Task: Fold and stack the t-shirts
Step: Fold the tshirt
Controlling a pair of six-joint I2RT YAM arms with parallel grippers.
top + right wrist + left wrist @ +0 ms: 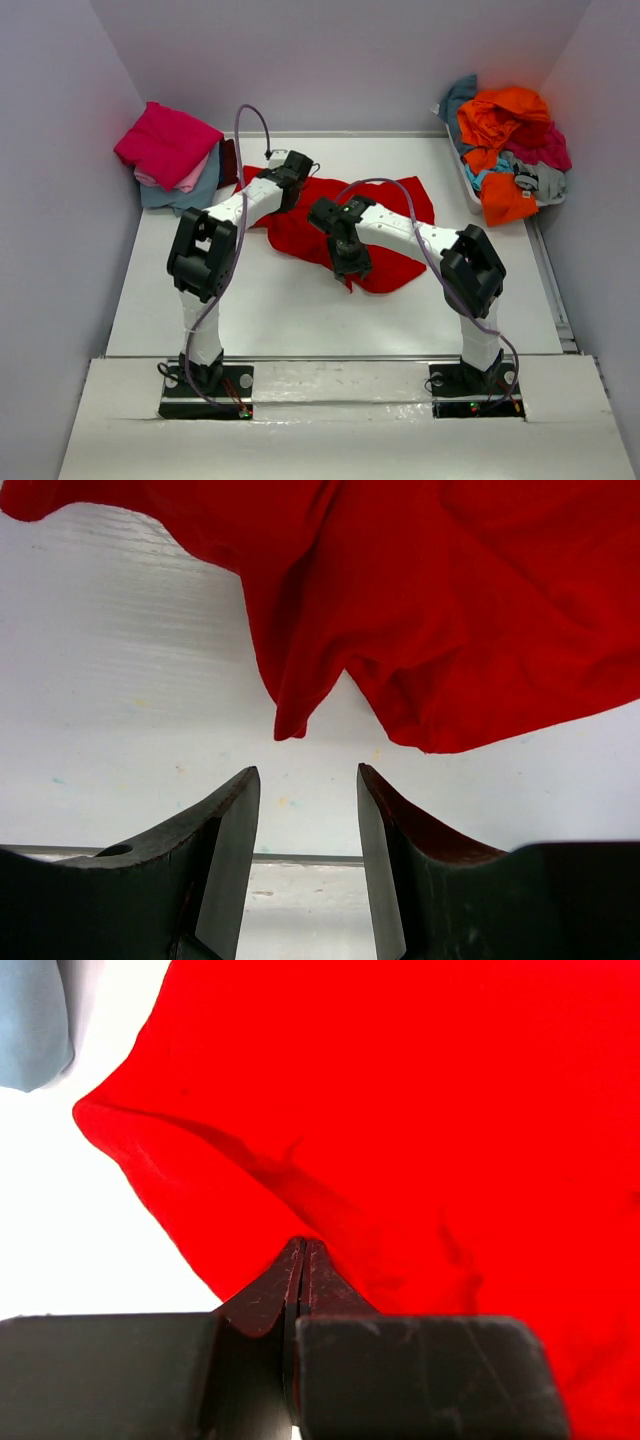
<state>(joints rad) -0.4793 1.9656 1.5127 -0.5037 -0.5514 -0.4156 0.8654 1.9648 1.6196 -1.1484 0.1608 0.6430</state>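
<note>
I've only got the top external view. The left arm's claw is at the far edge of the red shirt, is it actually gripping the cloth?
Observer: Yes. In the left wrist view the left claw is shut, with an edge of the red t-shirt pinched at its tips.
Operator: And the right claw, holding anything?
Observer: No. The right claw is open, with only bare table showing in its gap.
Operator: Where's the shirt relative to it?
Observer: A pointed fold of the shirt's edge lies just ahead of that claw, outside the gap and not touching it.
</note>
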